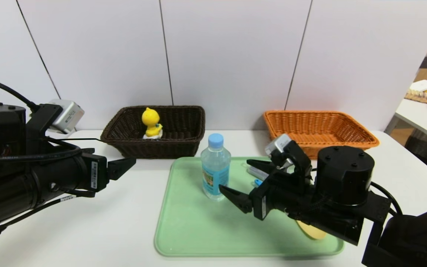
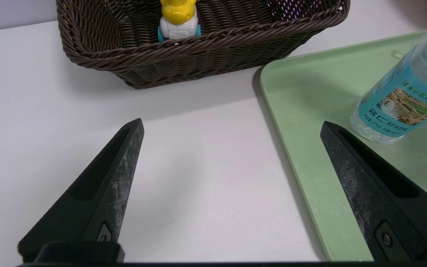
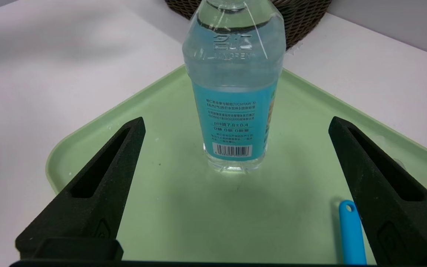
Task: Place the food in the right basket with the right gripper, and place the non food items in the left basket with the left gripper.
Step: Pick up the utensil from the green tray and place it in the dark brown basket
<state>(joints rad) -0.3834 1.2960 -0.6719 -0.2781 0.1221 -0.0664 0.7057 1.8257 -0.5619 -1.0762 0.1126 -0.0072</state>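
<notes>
A: Where is the bottle (image 1: 215,167) relative to the right hand (image 1: 244,180)?

B: Upright on the green tray (image 1: 184,230), straight ahead between its wide-open fingers, not touched. The left hand (image 1: 124,165), also open and empty, hangs farther off over the worktop (image 1: 87,222).

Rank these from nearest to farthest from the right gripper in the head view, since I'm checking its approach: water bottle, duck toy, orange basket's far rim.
1. Water bottle: upright on the green tray, just ahead of the open right gripper.
2. Orange basket's far rim: behind the gripper, by the wall.
3. Duck toy: inside the dark brown basket, far left.
</notes>
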